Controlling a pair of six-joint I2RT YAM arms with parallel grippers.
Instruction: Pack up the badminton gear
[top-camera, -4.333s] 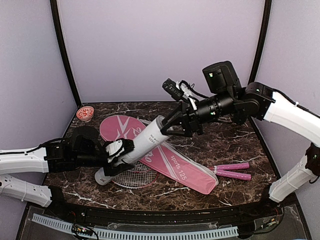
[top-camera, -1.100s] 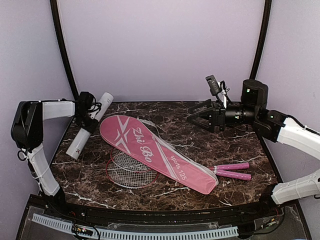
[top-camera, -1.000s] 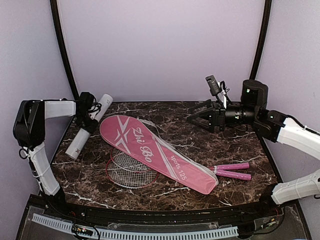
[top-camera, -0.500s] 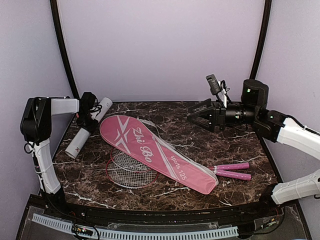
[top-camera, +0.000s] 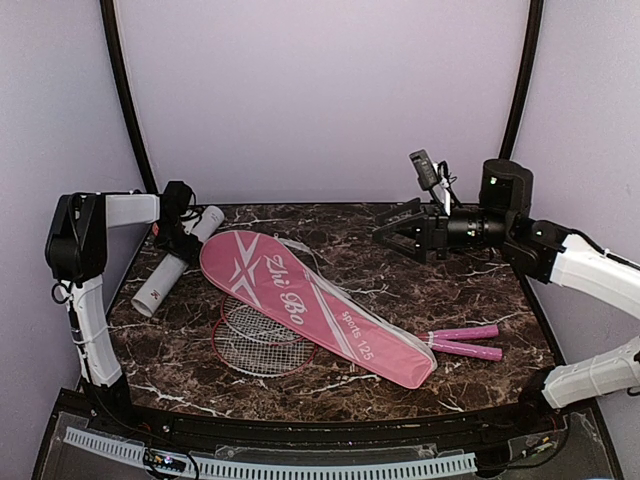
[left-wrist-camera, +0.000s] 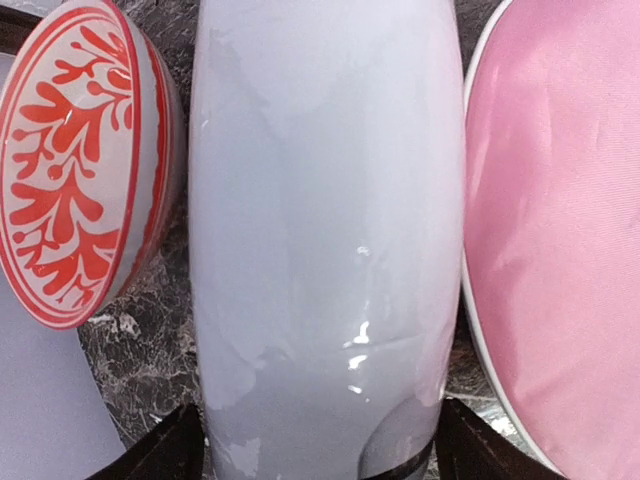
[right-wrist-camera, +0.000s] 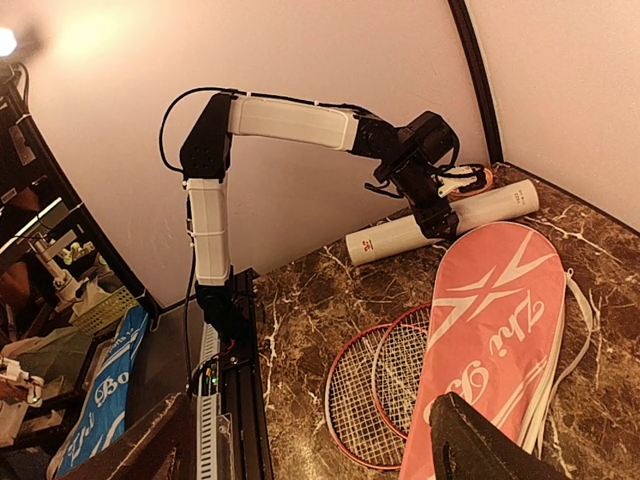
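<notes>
Across the table (top-camera: 450, 280) the bag (top-camera: 300, 305) lies from ten o'clock to five, over the rackets (top-camera: 255, 350), heads showing at seven; the tube (top-camera: 165, 275) lies at ten beside it; the left gripper (top-camera: 183, 235) is opening around the tube's sides; the right gripper (top-camera: 395, 232) hangs spread and empty at two; the tube has probably just been laid down, so the gripper should come away without nudging the bowl (left-wrist-camera: 75, 170) just beside it.

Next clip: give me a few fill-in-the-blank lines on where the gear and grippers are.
The white tube lies to the ____ of the pink bag.
The right gripper is ____ and holds nothing.
____ racket heads stick out from under the bag.
Missing: left; open; two.
</notes>
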